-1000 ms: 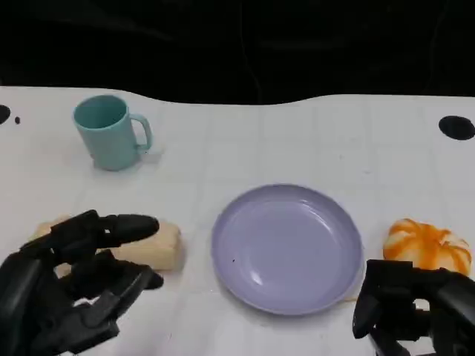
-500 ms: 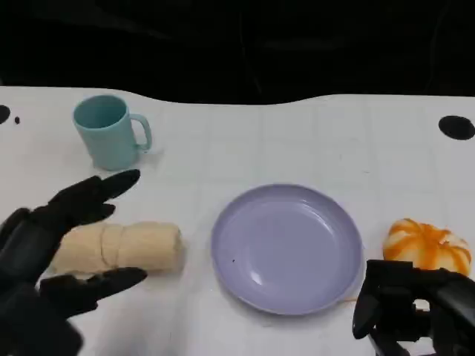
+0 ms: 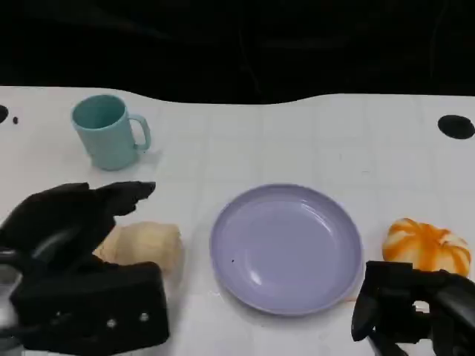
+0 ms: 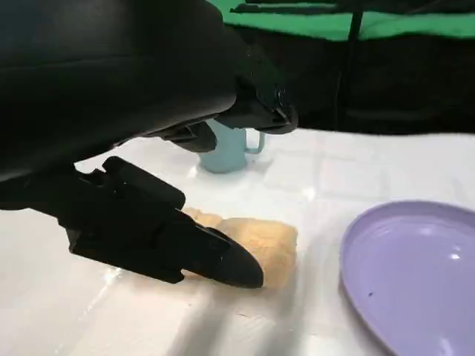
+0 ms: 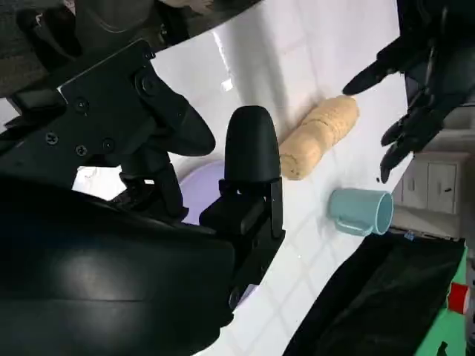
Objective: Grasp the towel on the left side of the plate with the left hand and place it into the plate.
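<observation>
The left hand (image 3: 70,222), fingers spread and seemingly not yet gripping, should straddle the towel (image 3: 145,246) at its middle before clamping for the plate (image 3: 286,248).

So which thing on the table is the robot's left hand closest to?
The rolled beige towel. The left hand hangs right over it, while the teal cup, purple plate and orange pumpkin sit farther off.

A lab-like test setup: white gridded table (image 3: 297,141), black backdrop curtain (image 3: 245,44), green screen (image 4: 349,22) behind.
</observation>
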